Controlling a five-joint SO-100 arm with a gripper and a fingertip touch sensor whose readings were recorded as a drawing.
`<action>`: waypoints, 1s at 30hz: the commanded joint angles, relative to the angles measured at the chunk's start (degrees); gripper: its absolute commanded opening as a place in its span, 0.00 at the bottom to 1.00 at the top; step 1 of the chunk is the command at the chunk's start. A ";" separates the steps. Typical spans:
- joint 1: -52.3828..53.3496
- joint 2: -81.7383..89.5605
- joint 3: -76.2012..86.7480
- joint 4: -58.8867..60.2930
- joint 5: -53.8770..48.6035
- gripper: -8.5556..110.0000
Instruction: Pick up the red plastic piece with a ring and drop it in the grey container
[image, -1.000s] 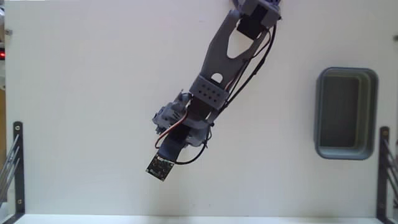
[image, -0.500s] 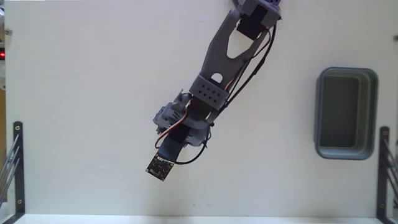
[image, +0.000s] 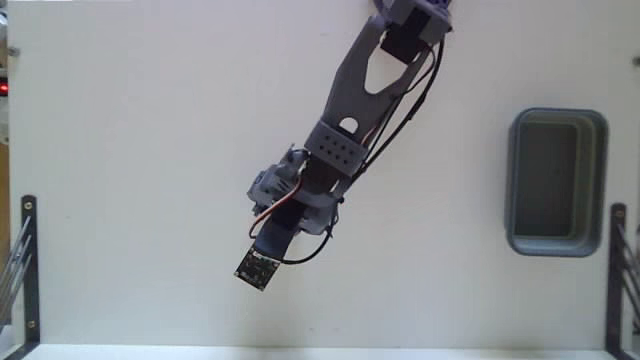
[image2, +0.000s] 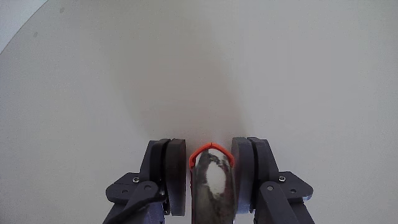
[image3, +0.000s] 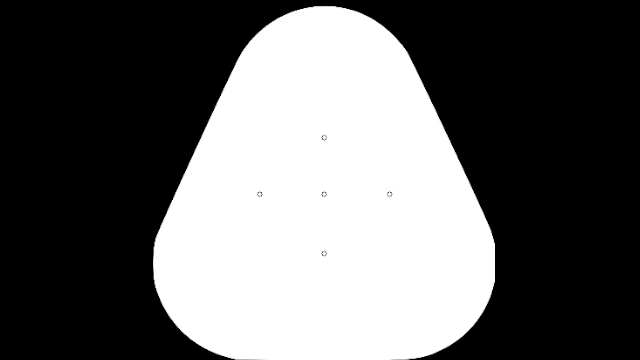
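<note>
Plastic in red-orange, the red plastic piece with a ring (image2: 212, 151), shows in the wrist view only as a thin curved arc between the two dark fingers (image2: 176, 174) of the gripper (image2: 211, 149); a glossy grey blurred surface covers everything below that arc, so its long axis and the way it points cannot be told. The jaws stand close together with the arc between them, seemingly clamped on the piece, over bare pale table (image2: 124, 74). In the fixed view the piece is hidden under the arm (image: 365, 80), which reaches from the top edge down and to the left, with the wrist bent and a small dark square circuit board (image: 257, 269) at its lowest tip. Nothing differs from the earlier frames: arm, board and tub sit exactly as they did. The grey container (image: 556, 244) lies well apart at the right side of the table, its long side running top to bottom.
</note>
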 joint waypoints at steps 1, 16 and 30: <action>0.58 5.28 0.45 -0.71 0.09 0.44; 0.58 5.28 0.45 -0.71 0.09 0.40; 0.58 5.28 0.45 -0.71 0.09 0.37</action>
